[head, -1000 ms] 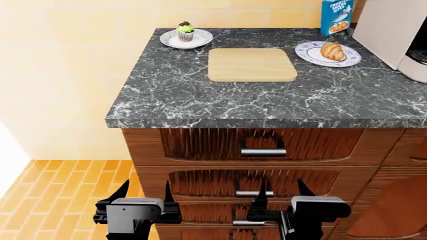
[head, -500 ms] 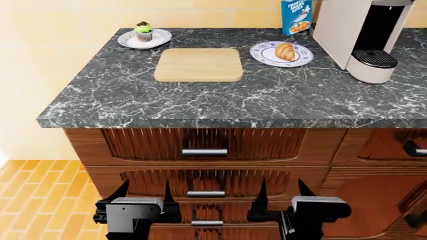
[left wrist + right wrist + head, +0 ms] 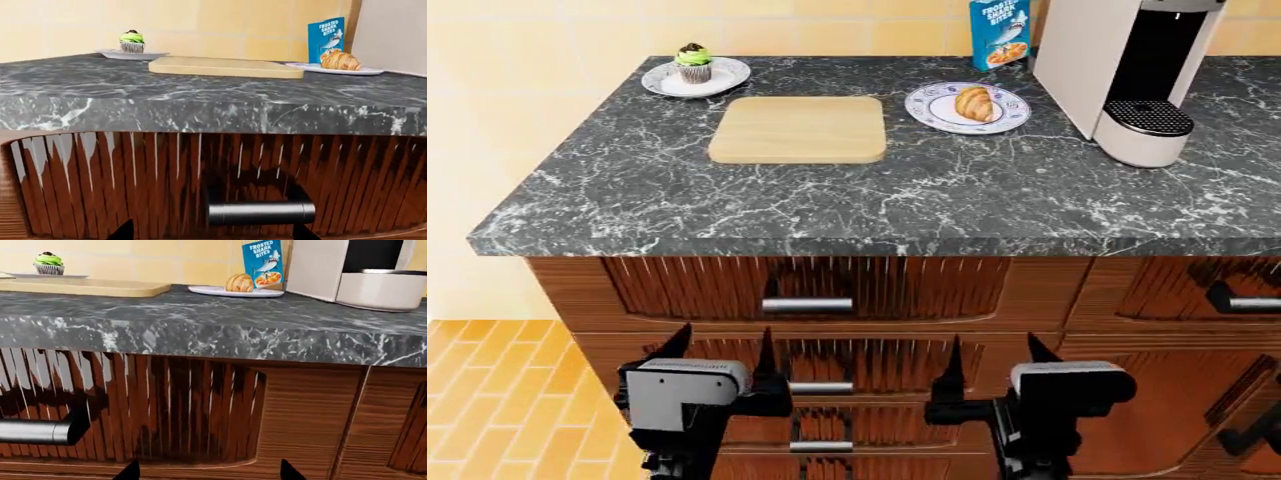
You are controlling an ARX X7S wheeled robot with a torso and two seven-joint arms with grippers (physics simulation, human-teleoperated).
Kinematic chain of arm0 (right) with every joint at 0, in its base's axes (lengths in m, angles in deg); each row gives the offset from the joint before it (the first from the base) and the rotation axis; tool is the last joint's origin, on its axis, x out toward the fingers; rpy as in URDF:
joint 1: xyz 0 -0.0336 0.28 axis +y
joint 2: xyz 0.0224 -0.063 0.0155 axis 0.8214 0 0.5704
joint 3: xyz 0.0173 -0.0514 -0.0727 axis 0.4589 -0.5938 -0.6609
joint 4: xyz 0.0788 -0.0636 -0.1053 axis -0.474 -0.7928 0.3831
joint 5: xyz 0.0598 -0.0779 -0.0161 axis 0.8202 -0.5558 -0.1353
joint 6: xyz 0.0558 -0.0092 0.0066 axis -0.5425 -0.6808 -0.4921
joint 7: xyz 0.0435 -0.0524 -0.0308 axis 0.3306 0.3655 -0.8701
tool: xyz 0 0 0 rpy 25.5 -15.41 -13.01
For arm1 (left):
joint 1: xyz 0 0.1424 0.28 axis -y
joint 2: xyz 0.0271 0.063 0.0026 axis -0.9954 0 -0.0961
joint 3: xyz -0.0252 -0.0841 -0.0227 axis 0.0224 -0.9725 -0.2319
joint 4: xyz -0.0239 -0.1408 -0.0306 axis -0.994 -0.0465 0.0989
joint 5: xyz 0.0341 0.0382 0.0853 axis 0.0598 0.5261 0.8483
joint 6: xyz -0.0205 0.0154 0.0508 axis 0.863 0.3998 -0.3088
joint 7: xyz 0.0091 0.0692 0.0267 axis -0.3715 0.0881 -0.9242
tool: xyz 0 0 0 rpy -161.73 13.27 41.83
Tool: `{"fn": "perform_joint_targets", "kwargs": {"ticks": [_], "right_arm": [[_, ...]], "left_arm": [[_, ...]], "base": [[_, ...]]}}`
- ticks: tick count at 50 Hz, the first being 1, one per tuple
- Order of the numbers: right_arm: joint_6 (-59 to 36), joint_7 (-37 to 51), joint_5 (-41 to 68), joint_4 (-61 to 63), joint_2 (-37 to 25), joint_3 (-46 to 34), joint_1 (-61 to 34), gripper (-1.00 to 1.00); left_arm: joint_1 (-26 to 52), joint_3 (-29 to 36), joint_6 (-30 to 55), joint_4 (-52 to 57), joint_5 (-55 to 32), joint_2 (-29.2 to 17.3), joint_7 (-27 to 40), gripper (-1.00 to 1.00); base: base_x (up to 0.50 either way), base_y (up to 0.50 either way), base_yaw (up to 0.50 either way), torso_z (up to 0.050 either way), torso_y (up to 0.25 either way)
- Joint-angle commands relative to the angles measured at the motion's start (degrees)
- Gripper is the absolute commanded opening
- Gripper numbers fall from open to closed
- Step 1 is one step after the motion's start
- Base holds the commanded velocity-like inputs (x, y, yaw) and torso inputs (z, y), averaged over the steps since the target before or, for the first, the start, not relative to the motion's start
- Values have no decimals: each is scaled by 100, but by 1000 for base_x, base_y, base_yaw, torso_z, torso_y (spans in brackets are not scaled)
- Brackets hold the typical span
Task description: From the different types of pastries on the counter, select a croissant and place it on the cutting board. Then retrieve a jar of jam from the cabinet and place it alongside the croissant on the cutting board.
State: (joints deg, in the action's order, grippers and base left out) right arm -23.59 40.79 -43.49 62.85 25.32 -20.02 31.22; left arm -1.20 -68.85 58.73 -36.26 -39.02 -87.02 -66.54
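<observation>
The golden-brown croissant (image 3: 973, 103) lies on a round blue-patterned plate (image 3: 934, 110) toward the back right of the dark marble counter (image 3: 868, 200). To its left sits the light wooden cutting board (image 3: 798, 129), bare. A green-frosted cupcake (image 3: 694, 62) stands on a white plate at the back left. My left gripper (image 3: 718, 355) and right gripper (image 3: 994, 352) hang open below the counter, in front of the drawers, holding nothing. From the wrists I see the croissant (image 3: 339, 60) (image 3: 239, 283) and the board (image 3: 225, 67) (image 3: 80, 287) edge-on. The jar of jam is out of view.
A blue cereal box (image 3: 998, 30) stands behind the croissant's plate. A white coffee machine (image 3: 1121, 70) occupies the counter's right. A metal drawer handle (image 3: 260, 212) sits just ahead of the left gripper (image 3: 211, 235); the right gripper (image 3: 208, 472) faces a wooden drawer front (image 3: 200, 405).
The head view has shifted right along the counter: board, plates and box slid left in the picture and the coffee machine came fully into sight. Both grippers stay open, slightly higher.
</observation>
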Motion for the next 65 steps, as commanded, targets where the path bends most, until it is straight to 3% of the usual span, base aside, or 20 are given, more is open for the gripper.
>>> {"fn": "perform_joint_targets", "kwargs": {"ticks": [1,7,15,23,34,43,65], "right_arm": [[-2513,-58,378,2073,-642,133,-608,100],[-4024,-97,832,2881,-872,451,-1758,100],[-4980,-476,1089,2466,-1140,454,-3931,100],[-5288,-862,1300,1263,-1082,502,-5439,100],[-5421,-1334,1280,18,-1086,-27,-7045,100],[-5010,-1505,1170,-786,-994,-166,-7548,100],[-4765,-1534,1242,-1046,-809,-176,-7442,100]], "left_arm": [[1016,-100,1535,1197,-791,-568,-330,100],[2359,-383,2421,1289,-1284,-722,-311,100],[4415,-600,3012,520,-1497,-624,-180,100],[5176,-469,2844,-244,-1260,-626,-276,100],[6309,-377,3735,-763,-1504,-738,-366,100],[6735,-412,3959,-1069,-1543,-777,-344,100],[6830,-496,4035,-1186,-1618,-854,-309,100]], "base": [[0,0,0,0,0],[0,0,0,0,0],[0,0,0,0,0],[0,0,0,0,0],[20,0,0,0,0],[283,0,0,0,0],[383,0,0,0,0]]}}
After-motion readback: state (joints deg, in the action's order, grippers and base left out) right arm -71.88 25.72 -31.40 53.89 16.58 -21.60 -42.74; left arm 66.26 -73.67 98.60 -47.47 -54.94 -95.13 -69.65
